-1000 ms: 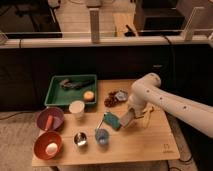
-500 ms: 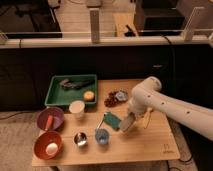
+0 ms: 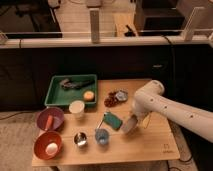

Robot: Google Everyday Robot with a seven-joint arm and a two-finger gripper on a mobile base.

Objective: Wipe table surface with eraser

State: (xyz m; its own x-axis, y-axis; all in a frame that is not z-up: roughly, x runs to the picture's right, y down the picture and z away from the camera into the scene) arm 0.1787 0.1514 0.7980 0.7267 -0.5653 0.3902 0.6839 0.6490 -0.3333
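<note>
The light tan wooden table surface (image 3: 150, 142) fills the lower middle of the camera view, with a small dark logo (image 3: 166, 146) near its front right corner. My white arm reaches in from the right. My gripper (image 3: 130, 125) hangs low over the table's middle, just right of a teal green sponge (image 3: 113, 120). I cannot make out the eraser anywhere on the table. It is hidden at the gripper or out of view.
A green tray (image 3: 56, 92) at the back left holds a dark object (image 3: 72, 84) and an orange fruit (image 3: 88, 95). A white cup (image 3: 77, 107), purple bowl (image 3: 50, 120), orange bowl (image 3: 48, 145), metal cup (image 3: 80, 139) and blue cup (image 3: 101, 136) stand at left. Red grapes (image 3: 110, 101) lie behind the sponge.
My gripper has come down a little toward the tabletop beside the sponge. The other objects have not moved.
</note>
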